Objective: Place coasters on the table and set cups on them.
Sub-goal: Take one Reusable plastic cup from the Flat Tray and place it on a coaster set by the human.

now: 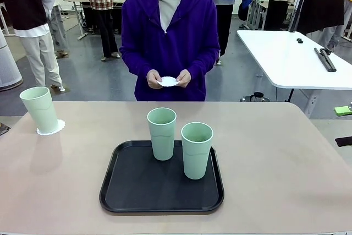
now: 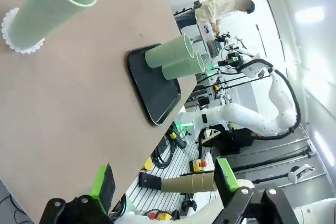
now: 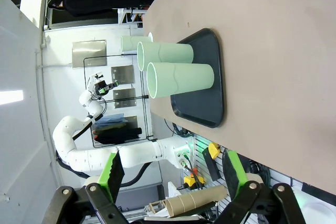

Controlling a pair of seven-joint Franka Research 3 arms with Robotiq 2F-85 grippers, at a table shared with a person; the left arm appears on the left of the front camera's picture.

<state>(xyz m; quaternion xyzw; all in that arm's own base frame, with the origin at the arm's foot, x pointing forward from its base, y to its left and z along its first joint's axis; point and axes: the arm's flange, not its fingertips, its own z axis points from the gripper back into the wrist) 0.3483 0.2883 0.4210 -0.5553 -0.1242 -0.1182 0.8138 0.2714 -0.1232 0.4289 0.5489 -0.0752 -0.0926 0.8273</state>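
Cups [image 1: 161, 133]: two on the black tray [image 1: 137, 193], one on a coaster [image 1: 55, 129] at the table's [image 1: 275, 158] left, while a person's hands [image 1: 154, 78] pinch another coaster [image 1: 168, 81].

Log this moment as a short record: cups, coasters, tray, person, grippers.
cup placed: left cup, upright on placed coaster, far-left part of the table
cups waiting: rear cup and front cup, both upright on the black tray
person: person at the far side, holding the held coaster in both hands
left gripper: open, empty, off the table's edge
right gripper: open, empty, off the table's edge
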